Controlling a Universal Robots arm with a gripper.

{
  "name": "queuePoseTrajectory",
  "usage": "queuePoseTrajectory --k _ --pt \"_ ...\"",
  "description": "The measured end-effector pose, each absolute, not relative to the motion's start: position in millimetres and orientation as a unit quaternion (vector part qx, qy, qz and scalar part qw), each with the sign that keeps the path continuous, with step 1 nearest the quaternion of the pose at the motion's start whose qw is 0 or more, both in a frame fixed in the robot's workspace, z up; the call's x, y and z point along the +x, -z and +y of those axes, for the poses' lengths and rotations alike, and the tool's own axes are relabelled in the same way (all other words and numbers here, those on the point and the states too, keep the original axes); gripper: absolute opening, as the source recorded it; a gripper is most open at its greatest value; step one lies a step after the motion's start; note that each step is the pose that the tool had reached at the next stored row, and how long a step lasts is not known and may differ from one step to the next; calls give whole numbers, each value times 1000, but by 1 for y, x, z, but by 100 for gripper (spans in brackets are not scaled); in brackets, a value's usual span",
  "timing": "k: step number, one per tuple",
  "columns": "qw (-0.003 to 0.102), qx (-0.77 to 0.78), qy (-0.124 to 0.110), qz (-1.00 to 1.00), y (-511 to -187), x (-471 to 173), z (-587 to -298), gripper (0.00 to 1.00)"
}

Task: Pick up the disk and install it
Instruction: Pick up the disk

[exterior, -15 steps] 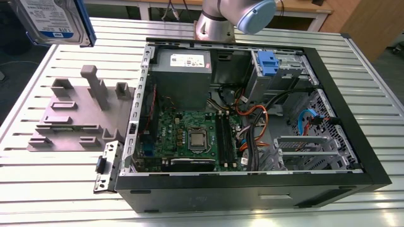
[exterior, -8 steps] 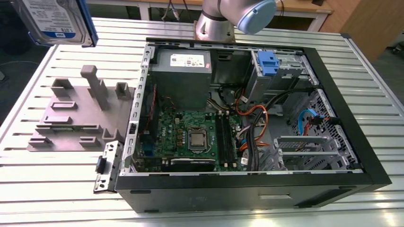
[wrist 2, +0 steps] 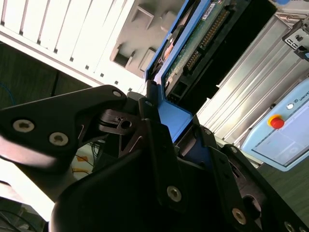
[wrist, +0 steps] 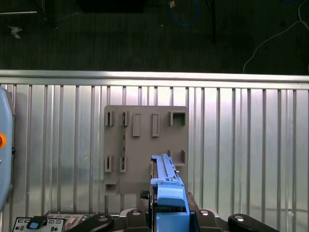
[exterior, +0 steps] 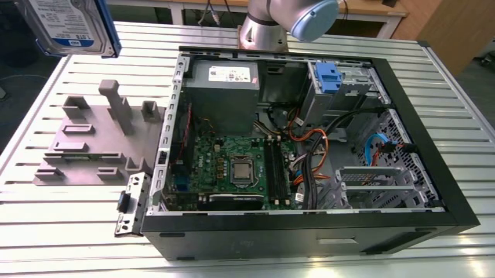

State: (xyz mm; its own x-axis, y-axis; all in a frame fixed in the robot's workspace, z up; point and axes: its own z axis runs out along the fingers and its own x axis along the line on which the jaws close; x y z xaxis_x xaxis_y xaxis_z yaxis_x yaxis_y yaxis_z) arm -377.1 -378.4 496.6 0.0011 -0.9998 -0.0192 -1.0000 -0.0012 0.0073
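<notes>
Disk (exterior: 66,24): glossy paper label on silver metal body; rails (wrist: 169,193) smooth blue plastic, slight sheen; gripper (wrist 2: 175,123) matt black, probably metal, bright screw heads; table (exterior: 69,231) ribbed bare aluminium, satin shine; fixture plate (exterior: 81,153) matt grey plastic; computer case (exterior: 309,240) matt black shell, dull grey sheet metal inside.

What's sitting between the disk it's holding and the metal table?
A grey slotted plate, lying on the table beyond the disk, in the first wrist view.

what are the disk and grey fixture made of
The disk looks like a metal body with a dull silver face; its blue rails look like moulded plastic. The fixture is probably matte grey plastic, uniform and unshiny, though it could be painted.
</notes>
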Motion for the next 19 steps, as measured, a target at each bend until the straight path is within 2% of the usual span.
queuePoseTrajectory --k 19 --pt "4 -707 -9 707 -497 -366 -378 37"
